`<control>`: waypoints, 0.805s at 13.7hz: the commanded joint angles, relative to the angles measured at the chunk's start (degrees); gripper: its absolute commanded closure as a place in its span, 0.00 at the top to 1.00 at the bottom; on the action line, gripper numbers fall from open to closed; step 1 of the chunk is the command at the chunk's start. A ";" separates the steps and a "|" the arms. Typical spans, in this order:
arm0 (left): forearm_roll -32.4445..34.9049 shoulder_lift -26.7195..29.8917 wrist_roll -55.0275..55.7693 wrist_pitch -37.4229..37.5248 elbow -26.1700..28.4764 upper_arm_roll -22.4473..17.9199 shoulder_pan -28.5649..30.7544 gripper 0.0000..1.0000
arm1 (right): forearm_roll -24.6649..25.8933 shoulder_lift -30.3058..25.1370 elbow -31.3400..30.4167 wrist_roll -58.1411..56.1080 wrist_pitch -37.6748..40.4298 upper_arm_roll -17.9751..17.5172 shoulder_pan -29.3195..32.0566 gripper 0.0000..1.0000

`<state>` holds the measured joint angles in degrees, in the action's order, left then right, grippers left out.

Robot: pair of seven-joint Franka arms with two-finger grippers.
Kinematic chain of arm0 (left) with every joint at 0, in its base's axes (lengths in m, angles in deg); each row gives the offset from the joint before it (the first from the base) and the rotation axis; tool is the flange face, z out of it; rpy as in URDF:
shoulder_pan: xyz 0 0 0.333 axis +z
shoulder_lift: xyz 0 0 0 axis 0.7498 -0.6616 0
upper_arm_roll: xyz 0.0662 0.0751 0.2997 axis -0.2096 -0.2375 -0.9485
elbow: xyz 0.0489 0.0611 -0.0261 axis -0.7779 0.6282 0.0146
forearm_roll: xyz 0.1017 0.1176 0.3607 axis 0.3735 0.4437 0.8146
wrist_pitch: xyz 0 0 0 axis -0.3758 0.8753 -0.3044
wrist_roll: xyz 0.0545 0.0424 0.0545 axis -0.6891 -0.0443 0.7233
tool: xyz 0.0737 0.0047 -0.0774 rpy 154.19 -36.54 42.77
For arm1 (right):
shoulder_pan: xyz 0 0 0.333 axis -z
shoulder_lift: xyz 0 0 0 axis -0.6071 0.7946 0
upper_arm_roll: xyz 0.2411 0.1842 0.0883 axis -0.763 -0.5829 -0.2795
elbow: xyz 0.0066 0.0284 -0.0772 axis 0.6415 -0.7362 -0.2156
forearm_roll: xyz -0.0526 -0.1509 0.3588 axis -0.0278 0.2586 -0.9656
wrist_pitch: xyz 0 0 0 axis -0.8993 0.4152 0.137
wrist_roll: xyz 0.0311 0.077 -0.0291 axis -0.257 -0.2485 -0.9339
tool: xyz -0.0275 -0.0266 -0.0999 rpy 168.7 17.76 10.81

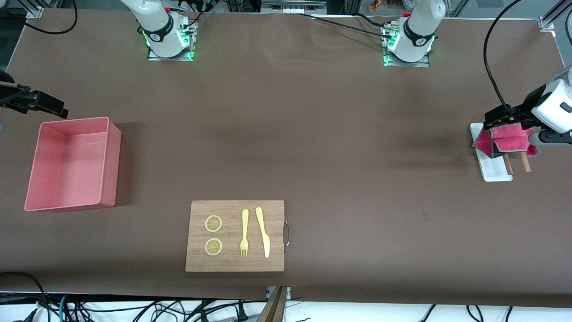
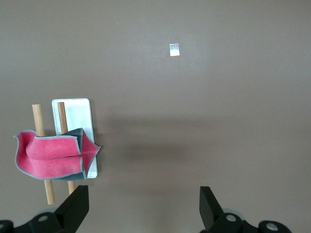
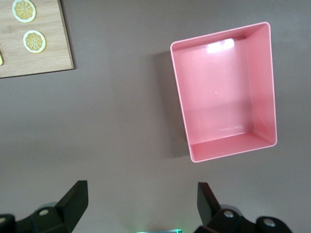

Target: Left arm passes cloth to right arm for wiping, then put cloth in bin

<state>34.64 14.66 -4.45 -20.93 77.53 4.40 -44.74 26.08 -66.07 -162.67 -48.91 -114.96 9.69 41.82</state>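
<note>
The cloth [image 1: 505, 139], magenta-pink with a dark grey edge, lies crumpled across two wooden sticks [image 1: 516, 163] and the end of a small flat white tray [image 1: 495, 170] at the left arm's end of the worktop [image 1: 313, 134]. The left gripper [image 2: 141, 213] hangs over the bare worktop just beside the cloth, its jaws spread wide and holding nothing; in the left wrist view the cloth sits off to one side of the gap between the jaws, close to one finger [image 2: 73, 206] but not between them. A small pale scrap [image 2: 174, 49] lies on the worktop well apart from those jaws. At the right arm's end of the worktop stands the bin [image 1: 71, 163], a salmon-pink tub, upright. The right gripper [image 3: 141, 208] waits in the air over the worktop just beside the bin, its jaws likewise wide apart and holding nothing. Well away from both sets of jaws, near the front camera's edge, rests a wooden cutting board [image 1: 235, 236] carrying two lemon slices [image 1: 213, 223], a yellow fork [image 1: 244, 232] and a yellow knife [image 1: 263, 231].
</note>
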 commanded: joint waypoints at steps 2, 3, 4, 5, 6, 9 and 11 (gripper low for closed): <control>-0.22 -1.73 0.52 0.28 -1.71 -0.10 0.29 1.00 | -0.92 -1.02 -0.83 0.10 -0.11 0.03 0.40 0.99; -0.31 -1.73 0.52 0.19 -1.71 -0.01 1.33 1.00 | -0.92 -1.02 -0.83 0.10 -0.11 0.03 0.40 0.99; -0.31 -2.08 0.26 0.19 -1.71 -0.01 1.61 1.00 | -0.92 -1.02 -0.83 0.10 -0.11 0.03 0.40 0.99; -0.31 -2.17 0.17 0.19 -1.71 -0.01 1.70 1.00 | -0.92 -1.02 -0.83 0.10 -0.11 0.03 0.40 0.99; -0.22 -2.26 0.17 0.19 -1.71 -0.10 1.70 1.00 | -0.92 -1.02 -0.83 0.10 -0.11 0.03 0.40 1.00; -0.22 -3.31 -0.10 0.19 -1.80 -0.10 2.31 1.00 | -0.92 -1.02 -0.83 0.10 -0.11 0.03 0.40 0.99; -0.22 -3.31 -0.10 0.19 -1.79 -0.10 2.49 1.00 | -0.92 -1.02 -0.83 0.10 -0.11 0.03 0.40 0.99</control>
<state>34.64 12.15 -4.40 -21.04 77.50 4.19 -42.76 26.08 -66.07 -162.67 -48.91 -114.96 9.77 41.82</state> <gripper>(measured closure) 0.000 0.004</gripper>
